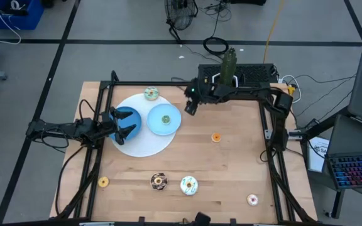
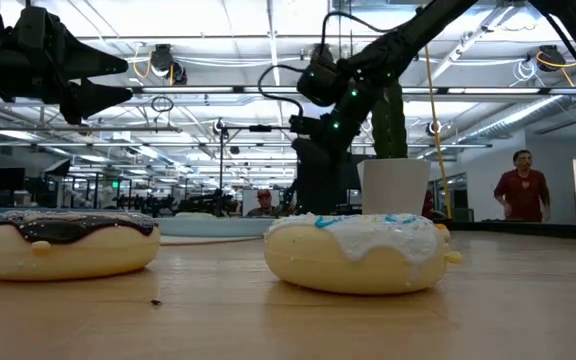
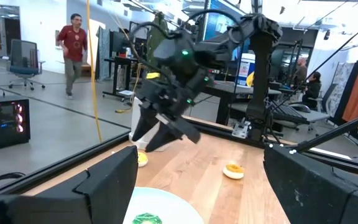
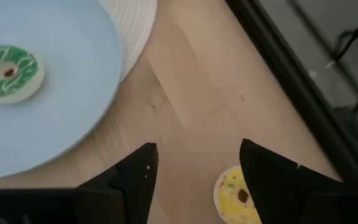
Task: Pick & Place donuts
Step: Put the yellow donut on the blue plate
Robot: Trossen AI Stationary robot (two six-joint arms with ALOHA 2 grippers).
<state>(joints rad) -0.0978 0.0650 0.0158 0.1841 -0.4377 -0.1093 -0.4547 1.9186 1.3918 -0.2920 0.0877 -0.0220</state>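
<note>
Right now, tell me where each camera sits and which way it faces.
High: overhead, straight down on the table; both arms show.
Low: table height, past the white donut into the room; arms above.
Left wrist: level toward the right gripper; left gripper frames it.
Right wrist: down on the yellow donut; own fingers show.
Shared: both wrists see the green donut.

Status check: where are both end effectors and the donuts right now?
Right end effector open, empty, above table's back edge. Left end effector open at blue bowl. Green donut on blue plate; others loose. Nothing blocking.
</note>
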